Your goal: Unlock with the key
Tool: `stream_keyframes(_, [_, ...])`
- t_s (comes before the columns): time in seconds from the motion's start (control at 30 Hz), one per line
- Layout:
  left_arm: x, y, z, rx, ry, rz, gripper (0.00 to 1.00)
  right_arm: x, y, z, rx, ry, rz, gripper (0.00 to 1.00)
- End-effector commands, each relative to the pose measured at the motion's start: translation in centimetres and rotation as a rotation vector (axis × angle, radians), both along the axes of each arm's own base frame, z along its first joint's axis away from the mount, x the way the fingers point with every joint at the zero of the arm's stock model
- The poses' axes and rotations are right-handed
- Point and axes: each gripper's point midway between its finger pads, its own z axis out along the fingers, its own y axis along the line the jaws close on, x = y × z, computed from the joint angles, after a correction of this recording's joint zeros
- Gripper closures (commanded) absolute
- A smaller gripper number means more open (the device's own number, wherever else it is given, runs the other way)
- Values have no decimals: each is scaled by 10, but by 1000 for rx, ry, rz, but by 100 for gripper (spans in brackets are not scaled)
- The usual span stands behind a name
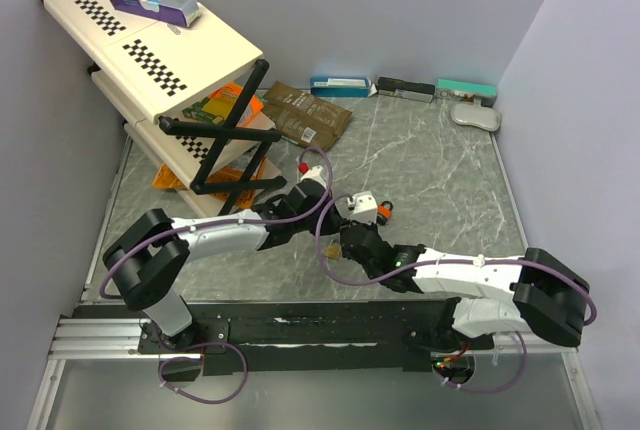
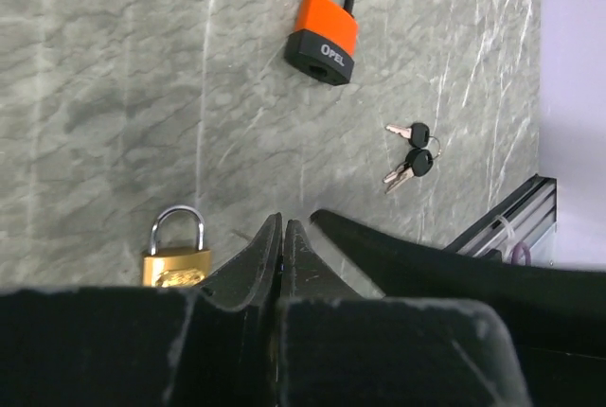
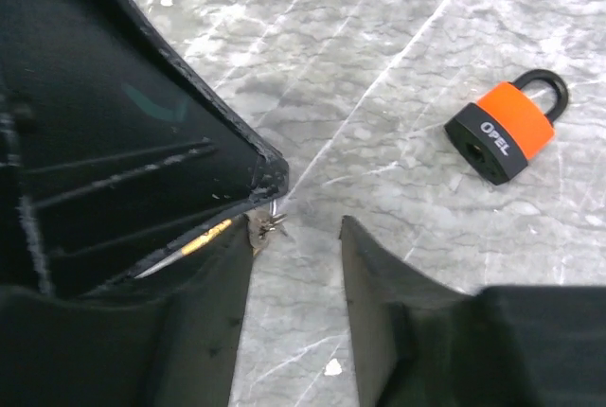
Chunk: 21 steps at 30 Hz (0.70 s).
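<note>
Right claw [image 3: 296, 237] hangs released, its two fingers spread wide above the grey marbled table [image 3: 398, 38], gripping nothing. Left claw [image 2: 282, 229] is clenched, fingertips pressed together with small metal keys between them.

Two black-headed keys [image 2: 410, 153] on a ring lie at centre right of the left wrist view. They are below the orange padlock [image 2: 322, 36], which sits at upper centre. A brass padlock [image 2: 177, 254] sits at lower left, just beside the clenched fingers.

The step in hand looks like passing the small keys from the right claw to the left. The spread claw should back away while the left claw stays shut, so the thin metal cannot slip out.

In the right wrist view the left arm's black body fills the upper left and hides most of the keys. Only a small metal glint shows by one fingertip. Which padlock the keys fit cannot be told.
</note>
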Motion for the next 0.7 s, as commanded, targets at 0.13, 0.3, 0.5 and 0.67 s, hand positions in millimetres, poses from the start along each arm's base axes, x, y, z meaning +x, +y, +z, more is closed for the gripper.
stream_keyframes(0.13, [18, 17, 33, -60, -133, 24, 99, -8, 43, 41, 319, 6, 260, 31])
stream_keyframes(0.3, [14, 29, 54, -129, -240, -35, 99, -30, 46, 69, 540, 17, 520, 27])
stream_keyframes(0.5, [7, 50, 85, -261, -352, -141, 99, -43, 31, 101, 713, -37, 647, 27])
stream_keyframes(0.67, [-29, 45, 97, -340, -397, -389, 99, -54, 33, 112, 738, -23, 745, 35])
